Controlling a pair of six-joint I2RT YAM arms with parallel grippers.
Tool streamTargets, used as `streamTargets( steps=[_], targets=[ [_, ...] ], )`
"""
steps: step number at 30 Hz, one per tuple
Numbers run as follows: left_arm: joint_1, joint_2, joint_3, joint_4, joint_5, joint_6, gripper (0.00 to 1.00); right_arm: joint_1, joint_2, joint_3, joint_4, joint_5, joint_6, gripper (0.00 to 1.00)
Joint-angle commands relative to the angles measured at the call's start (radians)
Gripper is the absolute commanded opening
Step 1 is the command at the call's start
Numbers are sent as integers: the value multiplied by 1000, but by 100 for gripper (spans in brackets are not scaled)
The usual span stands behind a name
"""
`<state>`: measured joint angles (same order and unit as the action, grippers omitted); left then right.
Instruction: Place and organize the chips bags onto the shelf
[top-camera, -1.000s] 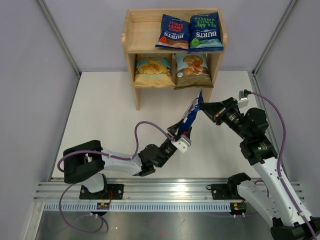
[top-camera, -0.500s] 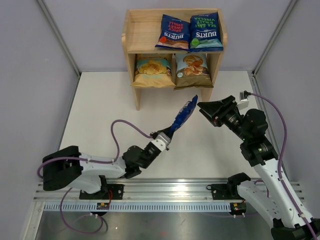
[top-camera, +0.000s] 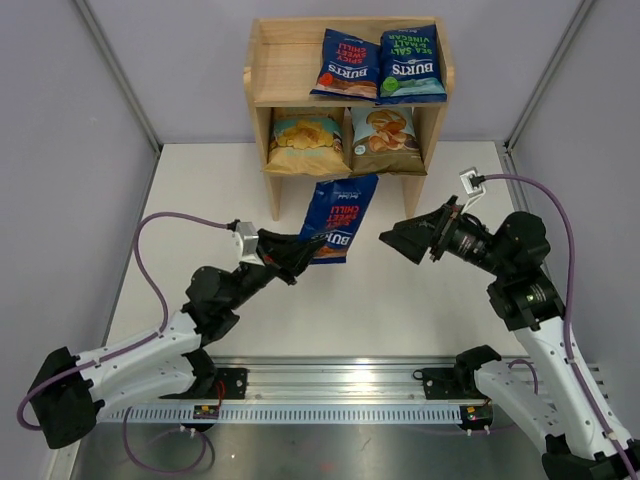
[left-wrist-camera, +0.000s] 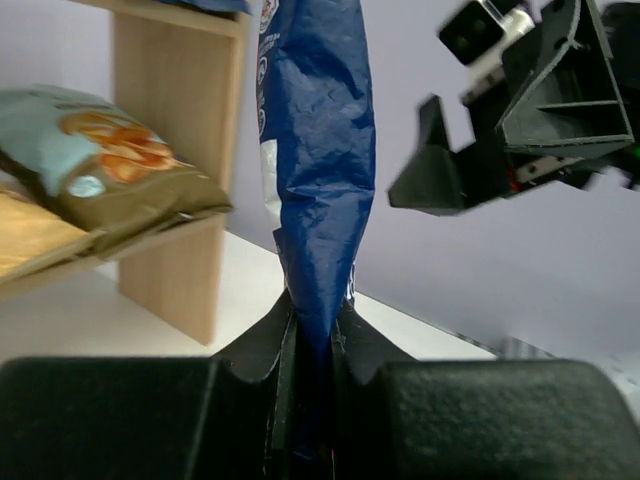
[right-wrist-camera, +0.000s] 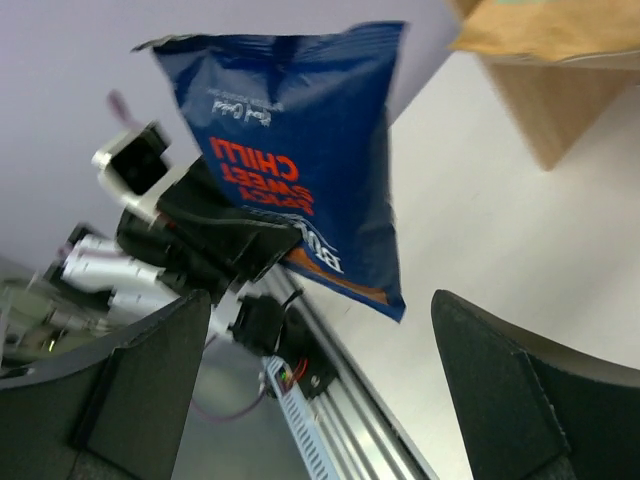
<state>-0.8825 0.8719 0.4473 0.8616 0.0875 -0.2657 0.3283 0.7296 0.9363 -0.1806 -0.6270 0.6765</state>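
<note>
Nearest, in front of the shelf, the left gripper (top-camera: 302, 253) has its two black fingers pressed together on the side edge of a small glossy dark-blue "Burts" chips bag with red "Sweet Chilli" lettering (top-camera: 338, 215). In the left wrist view the fingers (left-wrist-camera: 262, 345) pinch the crinkled foil from both sides, and the bag (left-wrist-camera: 320, 150) rises edge-on above them. This bag is held in the air over the white table (top-camera: 200, 220), just in front of the shelf's lower tier, its printed face turned up toward the overhead camera.

To the right of that bag, also in front of the shelf, the right gripper (top-camera: 392, 240) points at it with its black fingers spread wide and nothing between them. Its wrist camera shows the bag (right-wrist-camera: 290, 170) apart from both fingers.

Farther back stands the small light natural-wood two-tier shelf (top-camera: 285, 55) with side panels and a raised back rail. On its lower tier, a large yellow chips bag (top-camera: 305, 142) lies on the left and a large light-blue and brown cassava chips bag (top-camera: 385, 140) just beside it on the right. Both poke out past the shelf's front edge. On the upper tier lie two more small dark-blue "Burts" bags, side by side on the shelf's right half. One is red-lettered (top-camera: 347, 63). The other, green-lettered (top-camera: 412, 65), slightly overlaps it.
</note>
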Motion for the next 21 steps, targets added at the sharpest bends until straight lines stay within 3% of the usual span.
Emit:
streamTargets(
  steps=[1,7,12,16,17,21],
  targets=[
    [46,-1,70,-15,324,-252,15,3,36,30,168,-304,-63,99],
    [73,107,143,146,567,-511,14,3,37,38,225,-303,-51,100],
    [73,241,165,335,649,-689,14,3,42,36,246,-358,-39,97],
    [74,327,218,382,704,-759,14,2,48,41,257,-411,-3,77],
    [79,338,222,396,709,-768,14,3,50,47,245,-413,-11,65],
    [91,355,222,416,707,-781,16,3,44,48,204,-398,-23,45]
  ],
)
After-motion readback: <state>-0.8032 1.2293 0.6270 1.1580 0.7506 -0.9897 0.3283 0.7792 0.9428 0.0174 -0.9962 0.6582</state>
